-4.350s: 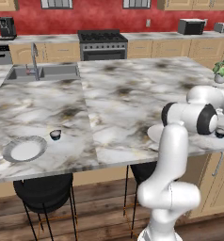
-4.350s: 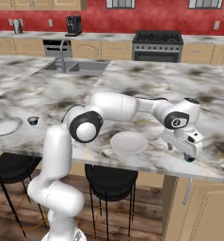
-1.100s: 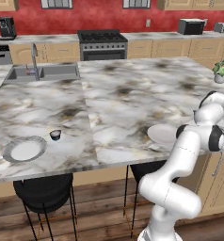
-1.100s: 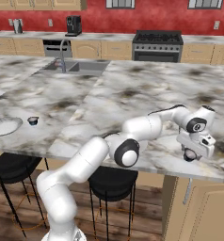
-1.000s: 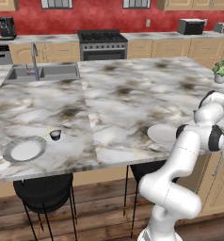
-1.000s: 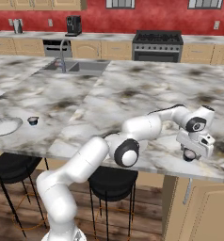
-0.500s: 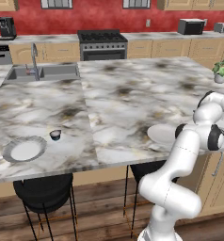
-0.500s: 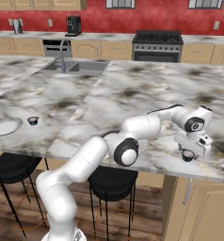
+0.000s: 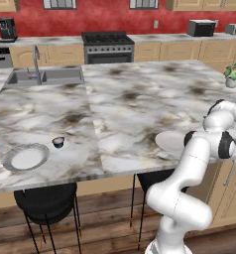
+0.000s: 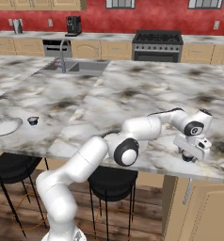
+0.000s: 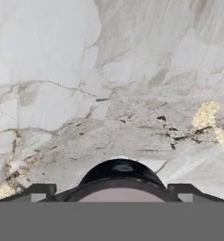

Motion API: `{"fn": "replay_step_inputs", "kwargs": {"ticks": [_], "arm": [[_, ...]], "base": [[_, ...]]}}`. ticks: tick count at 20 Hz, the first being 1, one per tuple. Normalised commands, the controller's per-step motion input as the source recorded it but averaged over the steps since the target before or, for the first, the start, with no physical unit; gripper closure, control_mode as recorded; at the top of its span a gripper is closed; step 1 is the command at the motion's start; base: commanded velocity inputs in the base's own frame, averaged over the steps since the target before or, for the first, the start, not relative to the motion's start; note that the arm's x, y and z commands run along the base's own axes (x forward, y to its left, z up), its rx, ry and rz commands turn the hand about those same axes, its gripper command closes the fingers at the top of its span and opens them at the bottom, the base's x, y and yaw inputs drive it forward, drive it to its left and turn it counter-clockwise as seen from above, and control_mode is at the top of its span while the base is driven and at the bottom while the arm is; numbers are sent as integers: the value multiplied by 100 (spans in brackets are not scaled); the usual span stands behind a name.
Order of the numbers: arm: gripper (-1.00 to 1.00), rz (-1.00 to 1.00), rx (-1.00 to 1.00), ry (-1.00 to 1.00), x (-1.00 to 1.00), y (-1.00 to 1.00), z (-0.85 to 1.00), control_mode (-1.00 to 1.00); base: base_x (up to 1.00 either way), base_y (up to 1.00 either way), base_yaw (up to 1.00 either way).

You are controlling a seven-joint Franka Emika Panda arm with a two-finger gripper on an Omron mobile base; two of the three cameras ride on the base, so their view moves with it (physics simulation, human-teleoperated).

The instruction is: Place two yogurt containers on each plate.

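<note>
Marble island (image 9: 140, 104) | our gripper (image 11: 115, 189) low at near right edge, fingertips (image 11: 38, 190) flanking a squat dark yogurt cup (image 11: 121, 173), pale top; can't tell if clamped | right plate (image 9: 170, 141) beside arm | left plate (image 9: 26, 158), second cup (image 9: 58, 142) just beside.

Light is even and bright throughout, flat as renders are, with no glare on the marble counter (image 9: 140, 104). Shadows are soft and faint: a dim patch beneath the stools (image 9: 45, 203) and under the counter overhang. Both base views are coarse and slightly soft. The hand view is sharper, its marble veins distinct, the dark cup (image 11: 121, 175) at the bottom clear-edged.
</note>
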Motion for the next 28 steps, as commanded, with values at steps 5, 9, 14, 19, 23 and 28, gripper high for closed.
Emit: {"fn": "replay_step_inputs", "kwargs": {"ticks": [5, 9, 14, 19, 23, 28], "arm": [[100, 0, 0, 0, 0, 4, 8, -100], [100, 0, 0, 0, 0, 24, 43, -100], [100, 0, -1, 4, 0, 83, 37, -100], [100, 0, -9, 11, 0, 100, 16, -100], [100, 0, -16, 19, 0, 100, 0, -100], [100, 0, -14, 16, 0, 100, -4, -100]], "base": [[0, 0, 0], [0, 0, 0], [0, 0, 0], [0, 0, 0], [0, 0, 0], [0, 0, 0]]}}
